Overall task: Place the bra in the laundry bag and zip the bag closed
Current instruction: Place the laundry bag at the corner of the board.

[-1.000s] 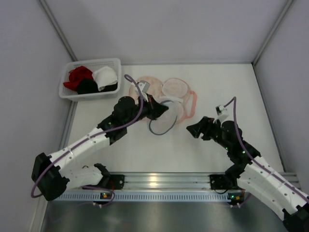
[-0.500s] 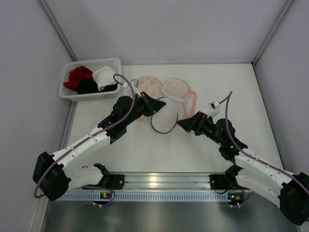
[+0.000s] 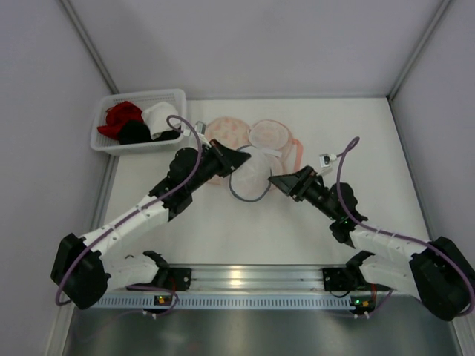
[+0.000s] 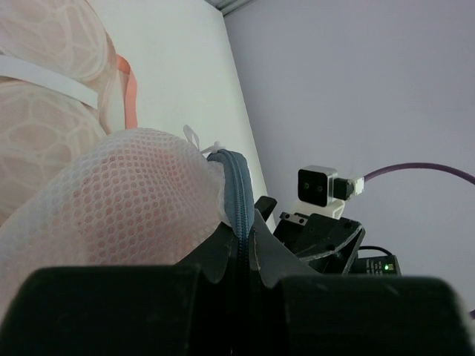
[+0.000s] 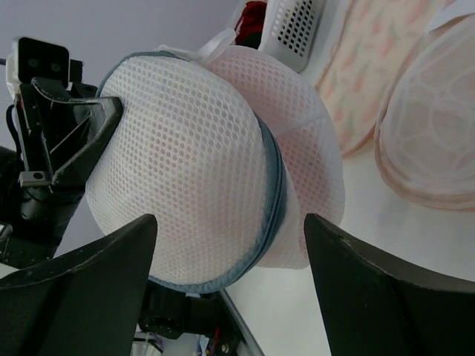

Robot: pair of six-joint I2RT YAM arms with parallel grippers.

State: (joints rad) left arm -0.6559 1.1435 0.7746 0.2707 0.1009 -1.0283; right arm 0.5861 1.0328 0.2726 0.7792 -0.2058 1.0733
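As the released right pincer (image 3: 274,180) has come up to the laundry bag (image 3: 252,179), grasped at its rim by the left pincer (image 3: 246,157), a second grasp at the rim seems near.

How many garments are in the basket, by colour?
Red garment: 1
Black garment: 1
White garment: 1
Total in the basket: 3
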